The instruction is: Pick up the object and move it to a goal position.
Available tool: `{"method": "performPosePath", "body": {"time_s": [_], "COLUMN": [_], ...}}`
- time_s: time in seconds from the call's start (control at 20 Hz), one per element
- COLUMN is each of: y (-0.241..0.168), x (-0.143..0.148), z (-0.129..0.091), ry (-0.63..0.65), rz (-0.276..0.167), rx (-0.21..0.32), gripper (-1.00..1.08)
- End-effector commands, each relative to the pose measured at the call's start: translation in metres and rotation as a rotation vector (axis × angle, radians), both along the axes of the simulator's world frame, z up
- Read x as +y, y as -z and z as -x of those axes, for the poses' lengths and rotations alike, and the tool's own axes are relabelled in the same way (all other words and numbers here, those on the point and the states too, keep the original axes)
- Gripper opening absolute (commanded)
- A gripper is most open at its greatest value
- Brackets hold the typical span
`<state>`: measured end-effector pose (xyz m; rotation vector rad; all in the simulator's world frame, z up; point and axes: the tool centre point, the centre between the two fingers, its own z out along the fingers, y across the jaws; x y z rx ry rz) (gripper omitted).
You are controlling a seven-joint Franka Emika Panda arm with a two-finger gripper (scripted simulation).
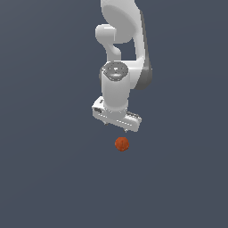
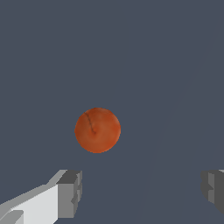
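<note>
- The white arm point(image 1: 119, 53) came down from the top of the exterior view, its wrist pointing downward and ending in the end effector point(image 1: 117, 126).
- The end effector was open — in the wrist view its two grey fingertips point(image 2: 70, 194) stood far apart, one at each side of the picture, with nothing between them.
- The object point(image 1: 121, 144), a small orange-red ball with a slightly mottled surface, lay just below the end effector in the exterior view, a touch toward the exterior view's right of the wrist's centre line.
- A clear gap of dark background separated the ball from the underside of the end effector; the two were near but not touching.
- In the wrist view the ball point(image 2: 97, 130) sat ahead of the fingertips rather than between them — closer to the line of the lighter, better-seen finger than to the other finger point(image 2: 213, 192), which showed only as a grey block at the picture's edge.
- The ball was clearly narrower than the spread between the fingers.
- A faint dark curved mark showed on the ball's surface in the wrist view.
- The surroundings were a plain, dark blue-grey surface point(image 1: 53, 178) in both views; whether the ball rested on it could not be told from shading alone.
</note>
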<state>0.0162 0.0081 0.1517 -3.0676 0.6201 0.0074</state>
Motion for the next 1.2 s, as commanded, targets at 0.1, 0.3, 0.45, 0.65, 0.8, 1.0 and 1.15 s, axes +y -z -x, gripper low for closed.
{"method": "performPosePath", "body": {"time_s": [0.1,0.3,0.45,0.65,0.8,1.0,1.15], "y": [0.007,0.013,0.018,0.024,0.029,0.035,0.04], "x": [0.004,0.008,0.011,0.015,0.018,0.021,0.024], "z": [-0.005,-0.009,-0.012,-0.015,-0.018,-0.022,-0.024], "ry": [0.118,0.223,0.301,0.405,0.482,0.585,0.662], "rz": [0.0,0.0,0.0,0.002,0.003,0.005,0.007], "rx": [0.002,0.004,0.005,0.006,0.007,0.007,0.007], "gripper": [1.0,1.0,1.0,1.0,1.0,1.0,1.0]}}
